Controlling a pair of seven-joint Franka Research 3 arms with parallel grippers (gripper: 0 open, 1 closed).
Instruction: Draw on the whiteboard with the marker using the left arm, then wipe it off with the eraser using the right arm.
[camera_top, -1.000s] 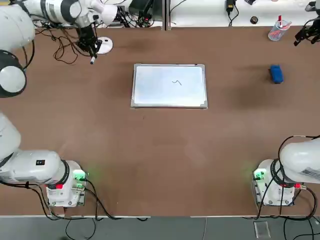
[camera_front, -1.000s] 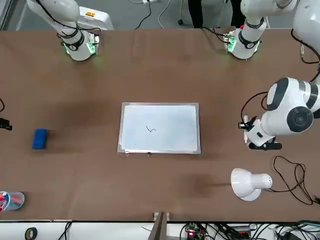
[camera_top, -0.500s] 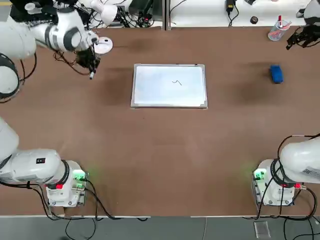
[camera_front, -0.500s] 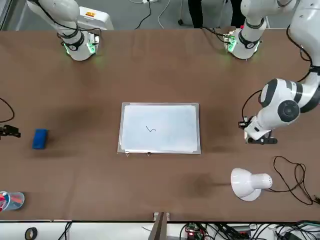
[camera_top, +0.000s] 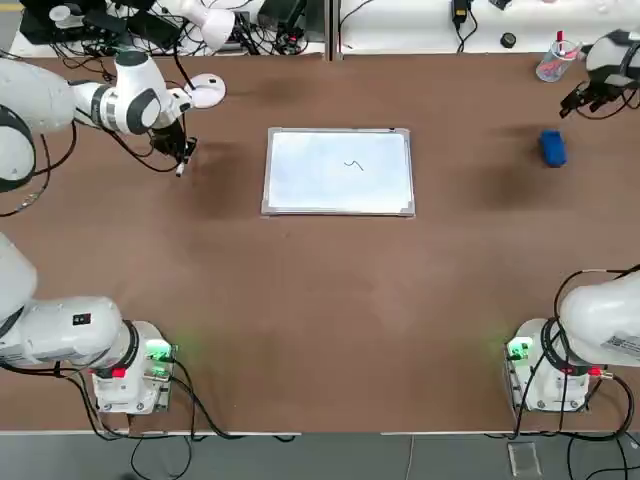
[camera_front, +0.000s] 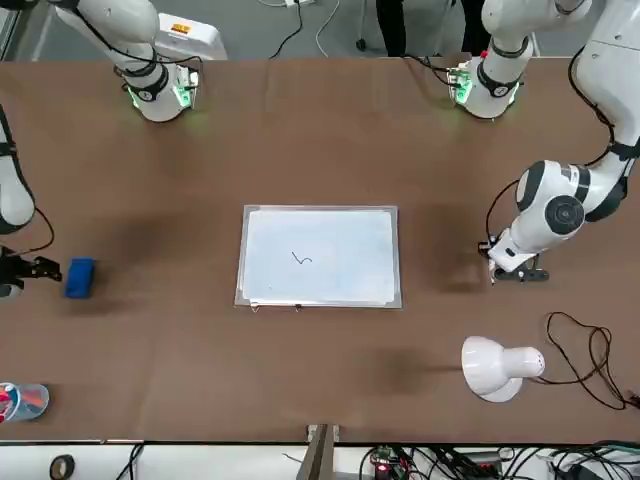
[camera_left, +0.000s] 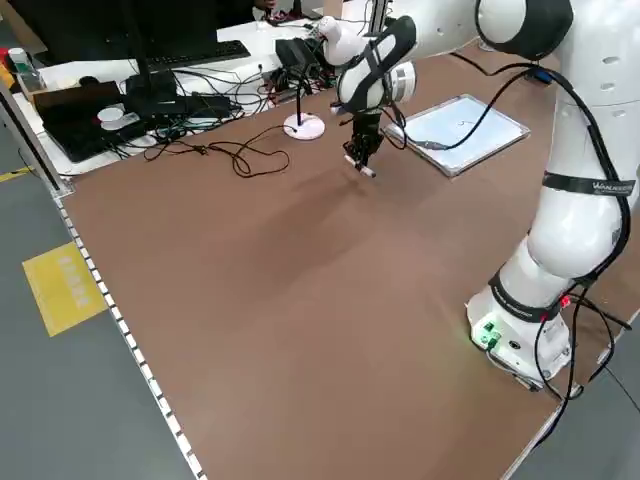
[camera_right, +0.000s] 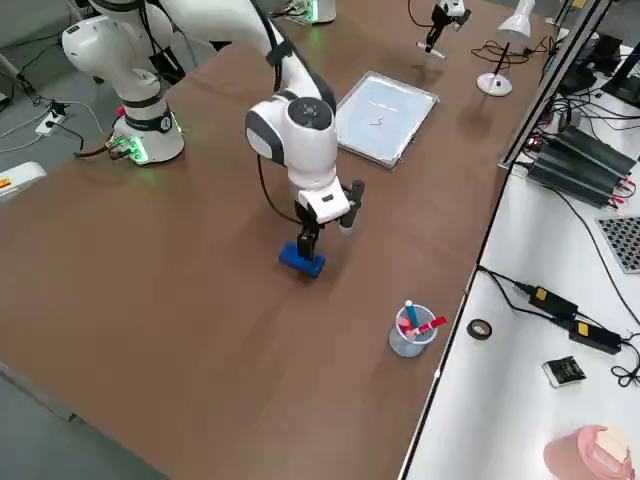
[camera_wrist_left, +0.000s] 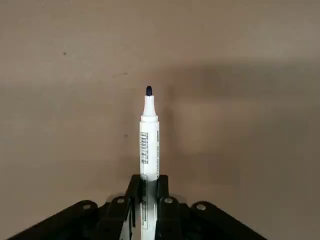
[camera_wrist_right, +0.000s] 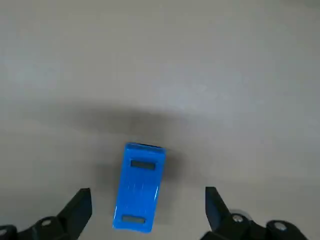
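**Marker low over the tabletop, eraser not yet gripped**

My left gripper (camera_top: 178, 152) is clamped on the marker (camera_wrist_left: 148, 135), held level and very near bare tabletop (camera_top: 320, 300), well to the left of the whiteboard (camera_top: 338, 171). If I release from this height it may roll or tip toward the desk lamp's base (camera_top: 207, 90) and the loose black cable (camera_left: 235, 155) nearby; if I press lower, the tip could ink the tabletop.

My right gripper (camera_wrist_right: 145, 210) hangs with its jaws spread wide, just short of the blue eraser (camera_top: 552, 147), which lies flat and well to the right of the board. In the right wrist view the eraser sits left of centre between the fingers and slightly skewed, so closing as I stand could pinch one corner and flick it away.

The small squiggle (camera_top: 353, 165) on the board is faint and off-centre; a short wipe could miss it.

The clear cup of pens (camera_right: 411, 330) stands near the eraser at the table's edge, and I'd judge a wide swing could knock it. The path from eraser to board looks unobstructed.
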